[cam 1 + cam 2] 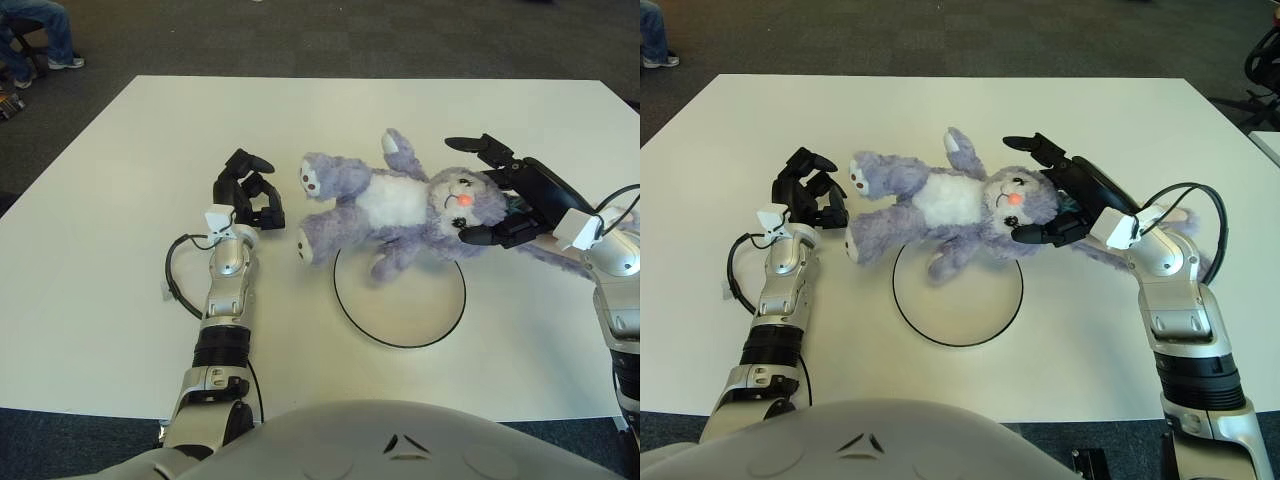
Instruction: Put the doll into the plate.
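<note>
Over the white table, purple doll held in the air above the far rim of the plate, right hand clasping its head, left hand just left of its feet, fingers curled, holding nothing.

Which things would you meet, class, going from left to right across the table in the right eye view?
Robot's left hand → purple-and-white plush doll → robot's right hand, its black fingers around the doll's head.

seated person cropped at top edge, plate rim partly doll-covered
</note>
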